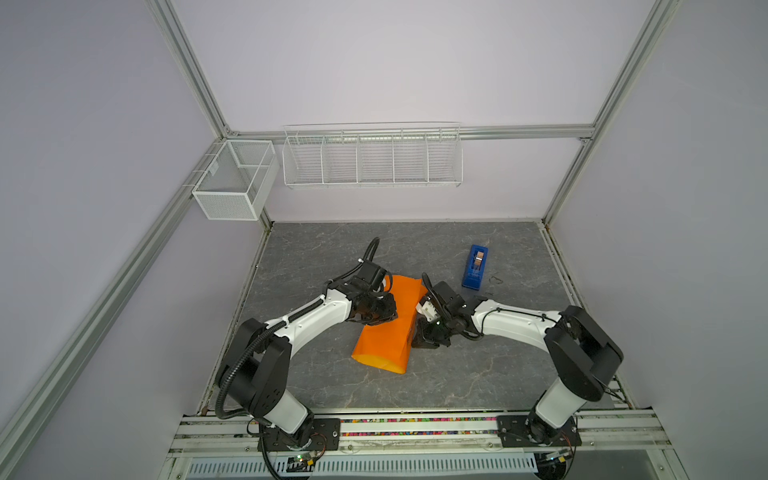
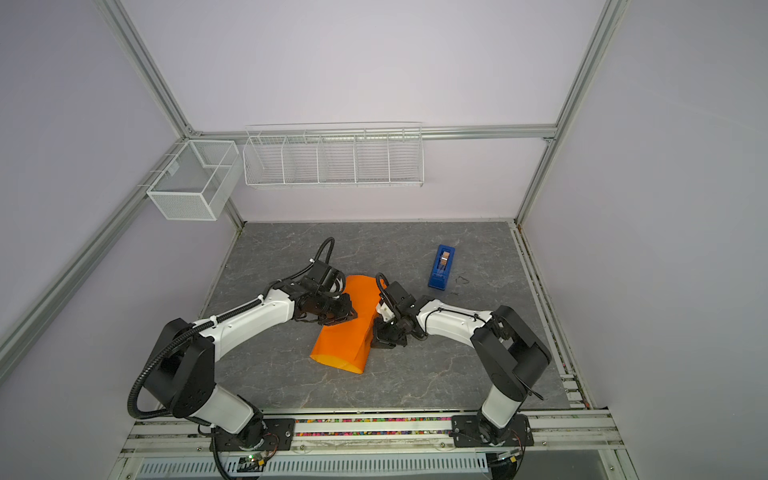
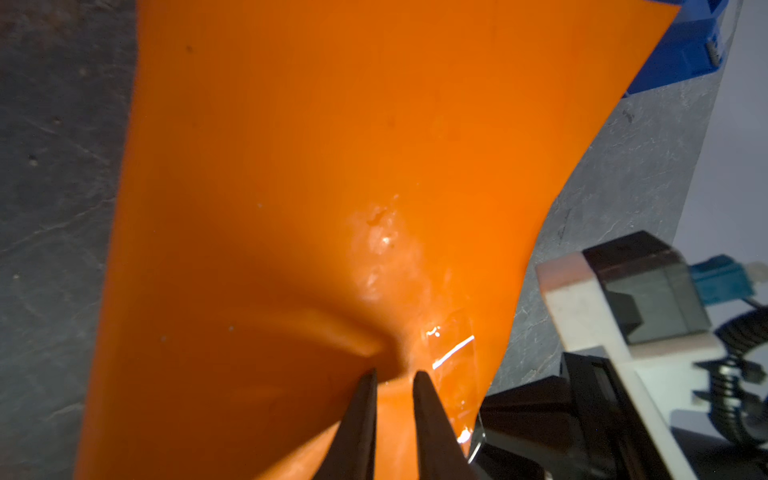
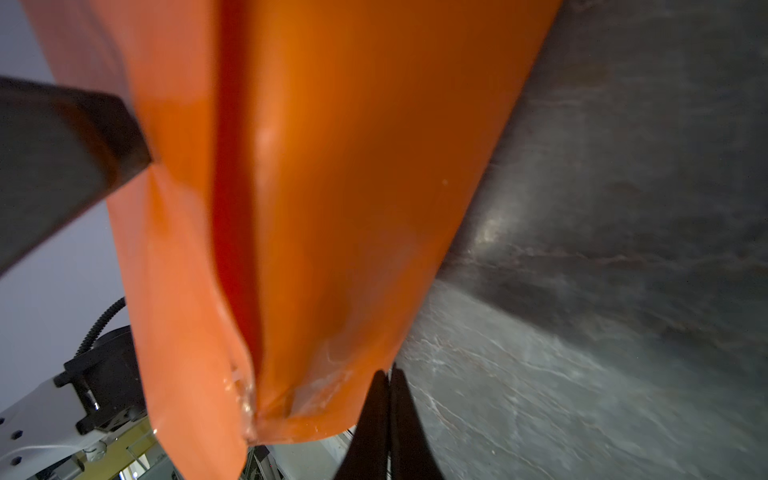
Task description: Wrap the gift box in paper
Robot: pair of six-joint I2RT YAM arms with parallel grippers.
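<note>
Paper [image 1: 384, 336] lies mid-table [image 1: 457, 374], folded over into a long raised bundle. Both top views show the paper [image 2: 338, 336] alike. Gift box: hidden, no view shows it.

Left gripper [image 1: 390, 316] sits on the bundle's top, toward its left side. The top views hide its tips under the wrist. The left wrist view shows the left gripper [image 3: 395, 374] with fingers [image 3: 361, 415] a narrow gap apart, clamped on a pucker of the paper [image 3: 332, 145], with creases running into the pinch. Only this view shows a shiny patch of clear tape [image 3: 453, 349] just beside the tips.

Right gripper [image 1: 426, 343] is low at the bundle's right edge. The right wrist view shows the right gripper [image 4: 388, 374] with fingers pressed together, tips just beside the paper [image 4: 353, 166]. Whether they touch it, cannot tell; the picture is soft. This view alone shows the overlap seam along the bundle.

Farther back right, the blue tape dispenser [image 1: 475, 267] stands apart from the paper. In the left wrist view the tape dispenser [image 3: 681, 45] is cut off at a corner.

On the back wall: wire rack [image 1: 372, 160]; mesh basket [image 1: 232, 183] on the left.
</note>
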